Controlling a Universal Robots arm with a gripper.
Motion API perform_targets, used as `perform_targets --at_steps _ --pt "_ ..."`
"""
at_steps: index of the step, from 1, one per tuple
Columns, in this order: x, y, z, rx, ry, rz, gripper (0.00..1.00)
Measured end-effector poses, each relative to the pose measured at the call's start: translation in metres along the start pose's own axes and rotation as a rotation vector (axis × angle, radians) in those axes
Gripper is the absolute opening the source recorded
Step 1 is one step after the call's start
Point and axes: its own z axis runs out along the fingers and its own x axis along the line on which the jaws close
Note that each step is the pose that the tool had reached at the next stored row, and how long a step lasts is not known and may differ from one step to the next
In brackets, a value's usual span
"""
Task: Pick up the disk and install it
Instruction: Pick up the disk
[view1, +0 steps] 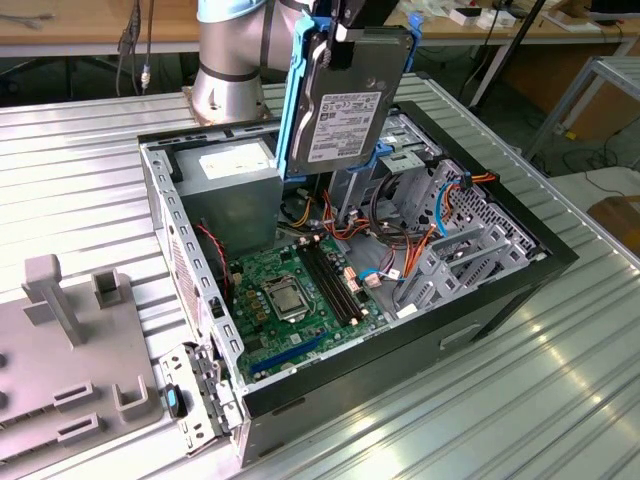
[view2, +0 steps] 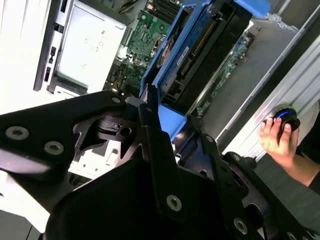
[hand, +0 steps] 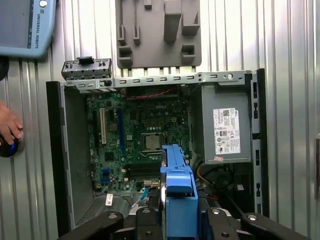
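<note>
- One arm (view1: 230, 55) was at work, and its claw (view1: 340, 42) was clenched on the top edge of the disk (view1: 345, 105). The disk hung in the air and touched nothing else.
- The disk lay directly below the claw. It stood on end, its long axis nearly upright with a slight lean, and its labelled face looked toward the exterior view. Blue rails (view1: 292, 100) ran along its long edges.
- In the first wrist view the disk (hand: 176, 200) appeared edge-on, with a blue rail toward the camera and the claw's black body on both sides of it.
- Under the disk the case (view1: 500, 290) lay open on its side, about in the middle of the table (view1: 90, 170).
- The disk hovered over the case's edge nearest the arm's base, between the power supply (view1: 230, 190) and the metal cage (view1: 410, 150), well above the board (view1: 290, 290).
- I judge that the picking was done and the installing was not. The disk was clear of the cage, and I could not tell which slot it lined up with.
- The relation that mattered: the disk pointed down from the claw into the case, so its lower short edge was the part closest to the case.
- A person's hand (view2: 277, 137) rested on a small dark knob (view2: 285, 120) on the table beside the case, apart from the claw.
- A grey plate (view1: 60, 370) lay on the table beside the case, on the exterior view's left.
</note>
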Motion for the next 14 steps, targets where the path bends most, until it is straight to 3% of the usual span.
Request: perform_targets --at_steps 5,8,9,14 --pt "0.0097 -0.0039 0.0010 0.0000 -0.0004 0.000 0.37" --pt "0.0155 -0.0095 0.0025 -0.0015 -0.0195 0.000 0.37" --pt "0.0162 -0.0100 0.0033 -0.0014 -0.0225 0.000 0.37" --pt "0.0165 -0.0100 0.0043 -0.0015 -0.0225 0.000 0.37"
